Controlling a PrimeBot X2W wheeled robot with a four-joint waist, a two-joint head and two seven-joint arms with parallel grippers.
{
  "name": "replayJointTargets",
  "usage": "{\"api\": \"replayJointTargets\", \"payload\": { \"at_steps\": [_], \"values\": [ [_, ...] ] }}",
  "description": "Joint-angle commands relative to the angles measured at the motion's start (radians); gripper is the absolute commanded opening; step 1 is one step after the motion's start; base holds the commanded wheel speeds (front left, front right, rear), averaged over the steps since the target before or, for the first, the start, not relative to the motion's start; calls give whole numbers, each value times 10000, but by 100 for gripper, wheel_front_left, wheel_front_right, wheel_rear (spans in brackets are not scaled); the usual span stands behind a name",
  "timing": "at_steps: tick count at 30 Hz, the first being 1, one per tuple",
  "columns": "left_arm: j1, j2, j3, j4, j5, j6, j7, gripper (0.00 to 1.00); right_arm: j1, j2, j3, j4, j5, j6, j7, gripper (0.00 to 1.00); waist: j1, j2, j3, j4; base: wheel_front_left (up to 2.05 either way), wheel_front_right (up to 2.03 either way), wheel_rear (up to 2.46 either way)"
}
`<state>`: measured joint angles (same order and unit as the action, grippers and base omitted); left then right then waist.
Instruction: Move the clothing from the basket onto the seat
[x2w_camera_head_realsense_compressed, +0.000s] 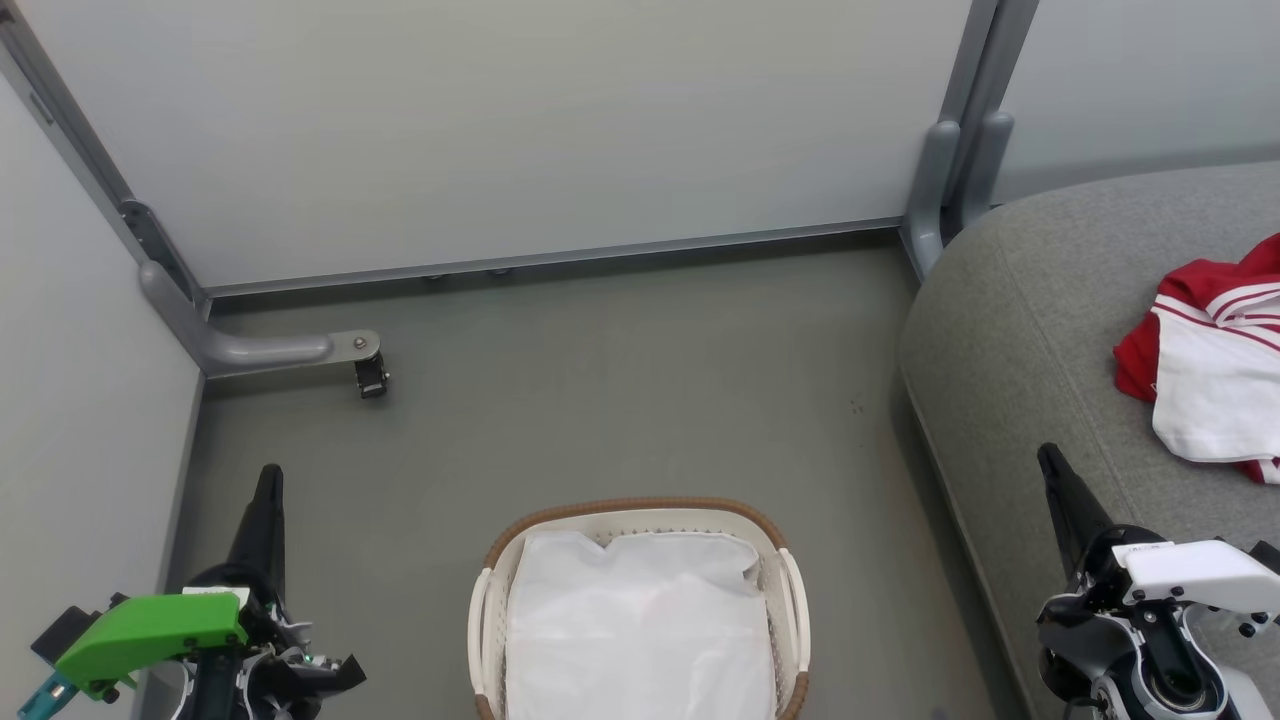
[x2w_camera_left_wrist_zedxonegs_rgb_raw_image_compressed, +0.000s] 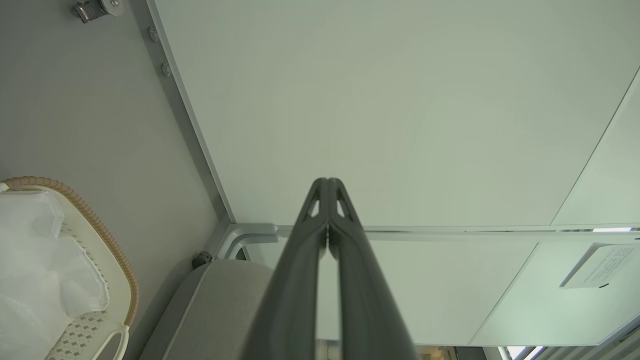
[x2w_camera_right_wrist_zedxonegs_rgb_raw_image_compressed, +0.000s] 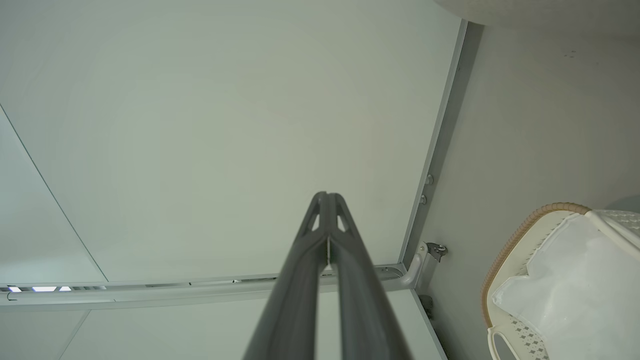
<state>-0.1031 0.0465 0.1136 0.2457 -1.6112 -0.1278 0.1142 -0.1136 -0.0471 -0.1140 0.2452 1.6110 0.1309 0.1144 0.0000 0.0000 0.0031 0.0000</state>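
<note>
The left gripper (x2w_camera_head_realsense_compressed: 268, 482) hung at the lower left of the head view, above the grey floor (x2w_camera_head_realsense_compressed: 600, 380) and near the pale side wall, its two dark fingers pressed together at the tips with nothing between them; its own wrist view showed the same closed tips (x2w_camera_left_wrist_zedxonegs_rgb_raw_image_compressed: 327, 183) against a pale wall panel (x2w_camera_left_wrist_zedxonegs_rgb_raw_image_compressed: 400, 100). Up and to its right a small caster (x2w_camera_head_realsense_compressed: 372, 378) sat at the end of a grey frame foot. At bottom centre stood the basket (x2w_camera_head_realsense_compressed: 630, 505) on the floor, with the white liner (x2w_camera_head_realsense_compressed: 640, 620) lying inside it. Further right, the right gripper (x2w_camera_head_realsense_compressed: 1050, 458) was held over the front edge of the seat (x2w_camera_head_realsense_compressed: 1010, 330), fingers likewise pressed together and empty, as its wrist view confirmed (x2w_camera_right_wrist_zedxonegs_rgb_raw_image_compressed: 327, 196). At the far right the clothing (x2w_camera_head_realsense_compressed: 1215, 350), red with white panels and striped trim, lay crumpled on the seat, partly cut off by the picture's edge.
</note>
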Motion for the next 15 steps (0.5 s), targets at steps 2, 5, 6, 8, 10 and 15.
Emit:
{"api": "replayJointTargets", "payload": {
  "at_steps": [2, 5, 6, 8, 10, 15],
  "values": [
    [-115, 69, 24, -21, -33, -58, 36, 0, 103, -59, -20, -36, 34, -3, 35, 0, 0, 0, 0, 1, 0, 0, 0],
    [-115, 69, 24, -21, -33, -58, 35, 0, 103, -59, -20, -36, 34, -3, 35, 0, 0, 0, 0, 1, 0, 0, 0],
    [-115, 69, 24, -21, -33, -58, 35, 0, 103, -59, -20, -36, 35, -3, 35, 0, 0, 0, 0, 1, 0, 0, 0],
    [-115, 69, 24, -21, -33, -58, 35, 0, 103, -59, -20, -36, 35, -3, 35, 0, 0, 0, 0, 1, 0, 0, 0],
    [-115, 69, 24, -20, -33, -58, 35, 0, 103, -59, -19, -36, 35, -3, 35, 0, 0, 0, 0, 1, 0, 0, 0],
    [-115, 69, 24, -20, -33, -58, 35, 0, 103, -59, -19, -36, 35, -3, 34, 0, 0, 0, 0, 1, 0, 0, 0]
  ]
}}
